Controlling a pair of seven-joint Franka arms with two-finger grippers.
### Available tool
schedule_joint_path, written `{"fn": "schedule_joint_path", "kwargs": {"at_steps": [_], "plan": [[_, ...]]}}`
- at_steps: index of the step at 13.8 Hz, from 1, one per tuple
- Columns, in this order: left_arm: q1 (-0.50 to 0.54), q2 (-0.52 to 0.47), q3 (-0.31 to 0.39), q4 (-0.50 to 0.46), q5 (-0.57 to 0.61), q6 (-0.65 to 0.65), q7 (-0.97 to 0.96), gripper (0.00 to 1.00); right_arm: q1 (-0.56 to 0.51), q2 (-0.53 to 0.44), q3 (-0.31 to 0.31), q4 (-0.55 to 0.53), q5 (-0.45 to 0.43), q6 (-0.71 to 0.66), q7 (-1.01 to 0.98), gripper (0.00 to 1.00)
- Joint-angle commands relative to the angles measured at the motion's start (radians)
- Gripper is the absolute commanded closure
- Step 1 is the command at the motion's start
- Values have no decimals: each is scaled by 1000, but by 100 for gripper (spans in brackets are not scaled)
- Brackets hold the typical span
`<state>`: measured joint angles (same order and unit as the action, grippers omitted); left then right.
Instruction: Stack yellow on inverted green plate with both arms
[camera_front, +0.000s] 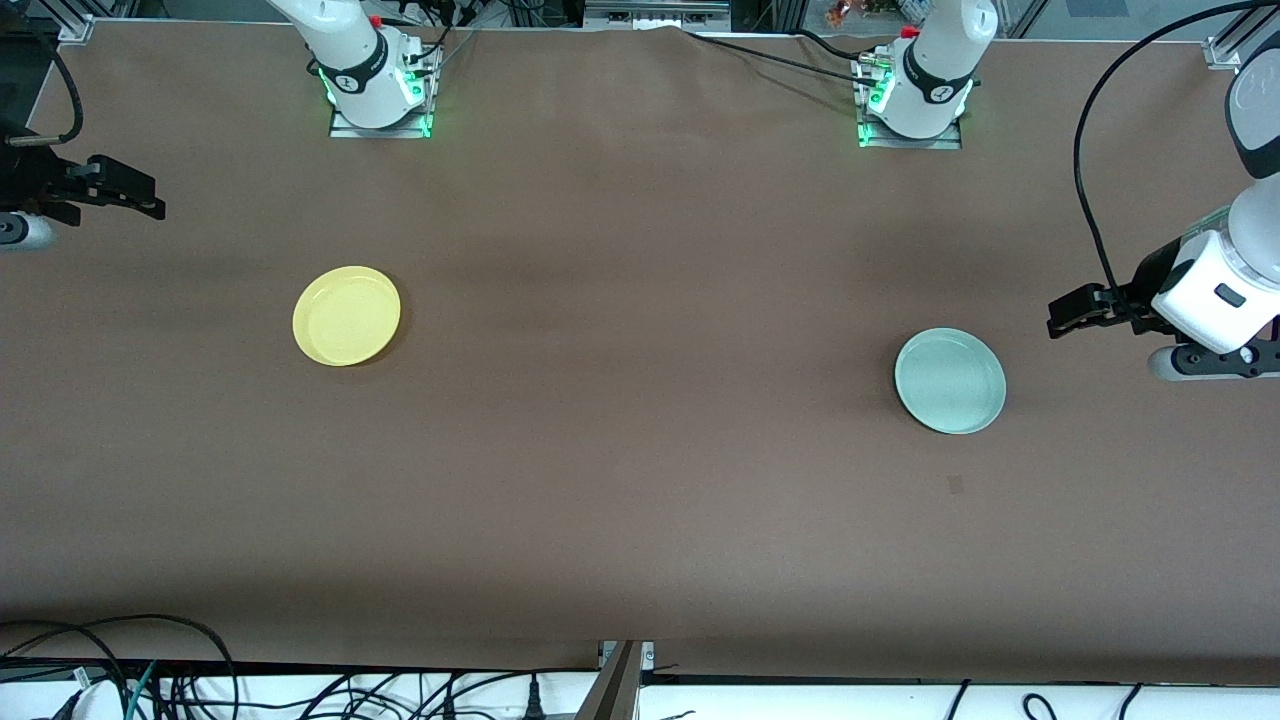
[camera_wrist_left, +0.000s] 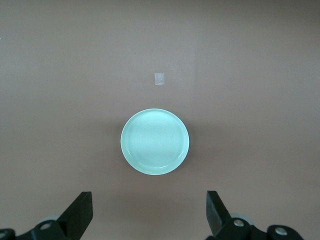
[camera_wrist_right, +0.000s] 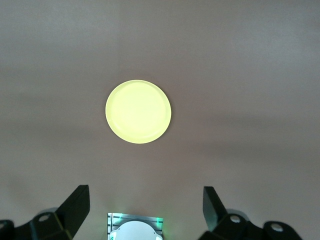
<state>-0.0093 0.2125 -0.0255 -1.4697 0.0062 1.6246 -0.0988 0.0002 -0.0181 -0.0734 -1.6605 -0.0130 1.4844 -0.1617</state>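
1. Brown worktop (camera_front: 640, 480) carries the yellow plate (camera_front: 346, 315) toward the right arm's end and the green plate (camera_front: 950, 380) toward the left arm's end, well apart, both rim-up
2. Left claw (camera_front: 1062, 318) hangs beside the green plate, jaws wide, empty
3. Right claw (camera_front: 150, 205) hangs at its own end, jaws wide, empty
4. No step looks begun; the green plate likely needs flipping first, by gripping its rim

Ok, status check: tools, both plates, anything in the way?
Left tool open, empty, beside green plate. Right tool open, empty, off near yellow plate. Plates far apart, green rim-up. Nothing between.
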Motion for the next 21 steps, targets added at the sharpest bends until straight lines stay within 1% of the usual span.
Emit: {"fn": "schedule_joint_path", "kwargs": {"at_steps": [1, 4, 5, 7, 9, 11, 13, 15, 17, 19, 21], "plan": [[3, 11, 3, 20, -17, -9, 16, 0, -17, 10, 14, 24, 16, -18, 4, 0], [9, 18, 6, 20, -17, -9, 19, 0, -17, 10, 14, 24, 16, -18, 2, 0], [38, 33, 6, 20, -9, -8, 30, 0, -17, 10, 14, 24, 16, -18, 4, 0], [98, 85, 6, 52, -18, -3, 132, 0, -17, 10, 14, 24, 16, -18, 2, 0], [153, 137, 6, 60, -22, 0, 238, 0, -17, 10, 14, 24, 16, -18, 2, 0], [181, 182, 6, 61, -23, 12, 292, 0, -17, 10, 14, 24, 16, -18, 4, 0], [184, 214, 6, 60, -22, 37, 298, 0, -17, 10, 14, 24, 16, -18, 2, 0], [189, 237, 6, 48, -22, 92, 291, 0, -17, 10, 14, 22, 16, -18, 2, 0], [192, 280, 4, 46, -23, 107, 291, 0, -17, 10, 14, 22, 16, -18, 2, 0], [216, 326, 6, 34, -66, 147, 292, 0, -17, 10, 14, 24, 16, -18, 2, 0], [227, 349, 4, -3, -89, 202, 297, 0, -17, 10, 14, 24, 16, -18, 4, 0]]}}
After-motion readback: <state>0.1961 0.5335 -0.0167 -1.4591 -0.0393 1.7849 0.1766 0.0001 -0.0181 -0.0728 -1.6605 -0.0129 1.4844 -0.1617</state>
